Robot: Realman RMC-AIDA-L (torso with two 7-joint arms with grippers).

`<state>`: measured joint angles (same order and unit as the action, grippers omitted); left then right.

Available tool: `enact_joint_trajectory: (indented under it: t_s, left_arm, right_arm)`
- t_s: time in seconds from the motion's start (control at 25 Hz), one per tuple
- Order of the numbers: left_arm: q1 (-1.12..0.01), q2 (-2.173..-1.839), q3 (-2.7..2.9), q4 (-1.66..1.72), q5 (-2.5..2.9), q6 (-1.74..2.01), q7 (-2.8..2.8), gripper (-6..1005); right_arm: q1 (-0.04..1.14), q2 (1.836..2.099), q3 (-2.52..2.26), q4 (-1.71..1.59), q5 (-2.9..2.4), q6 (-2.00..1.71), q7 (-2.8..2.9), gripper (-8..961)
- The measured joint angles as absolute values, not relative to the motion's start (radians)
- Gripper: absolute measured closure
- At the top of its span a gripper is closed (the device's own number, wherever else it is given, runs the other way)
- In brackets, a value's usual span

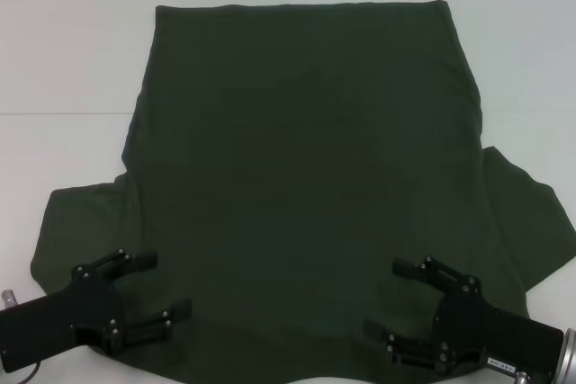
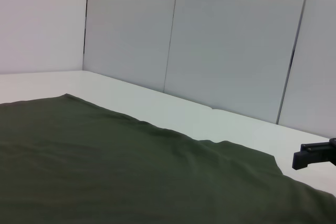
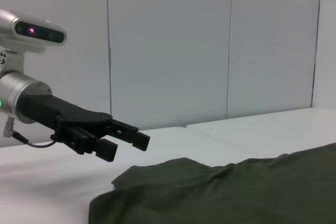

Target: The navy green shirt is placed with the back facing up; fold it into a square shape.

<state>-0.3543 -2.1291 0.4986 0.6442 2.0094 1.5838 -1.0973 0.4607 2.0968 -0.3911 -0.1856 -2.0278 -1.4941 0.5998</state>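
- 1 navy green shirt [image 1: 306, 177], spread flat on the white table [image 1: 72, 42], plain side up, no lettering showing. Hem at the far edge, collar end near the robot, betw. the 2 grippers.
- 2 sleeves visible: 1 fans out just beyond the left gripper [image 1: 162, 288], 1 beyond and outboard of the right gripper [image 1: 385, 296].
- 2 grippers, both black, both over the near corners of the shirt, pointing inward toward each other.
- Left gripper: 2 fingers apart, nothing betw. them; it sits over the shoulder area by the left sleeve. Contact w/ cloth – can't tell from head view.
- Right gripper: 2 fingers also spread wide, nothing clamped; it sits over the shoulder area by the right sleeve.
- Right wrist view: left gripper [image 3: 126, 141] held just above the table, clear of the rumpled sleeve edge of the shirt [image 3: 236, 192], fingers parted.
- Left wrist view: shirt [image 2: 115, 171] fills the foreground; 1 black fingertip of the right gripper [image 2: 314, 154] shows at the frame edge, just past the cloth.
- Grey panel wall [image 2: 210, 40] beyond the table.
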Motion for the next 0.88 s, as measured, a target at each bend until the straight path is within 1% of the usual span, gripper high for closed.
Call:
enact_joint_trajectory:
  t_s: [0.6,0.76,0.8,0.88]
  left_arm:
    - [-0.355,-2.132,0.495,0.644,2.008,1.572,-1.09,96]
    - [-0.358,-2.137,0.43,0.646,1.991,1.571,-1.193,95]
    - [-0.362,-2.134,0.404,0.649,1.988,1.571,-1.247,96]
    - [-0.372,-2.116,0.377,0.654,1.987,1.571,-1.401,96]
  right_arm:
    - [0.461,2.097,-0.388,-0.187,-2.025,-1.494,0.6,22]
    - [0.46,2.097,-0.388,-0.186,-2.018,-1.497,0.6,22]
    - [0.46,2.097,-0.388,-0.185,-2.018,-1.498,0.6,22]
    - [0.459,2.097,-0.388,-0.185,-2.018,-1.498,0.601,22]
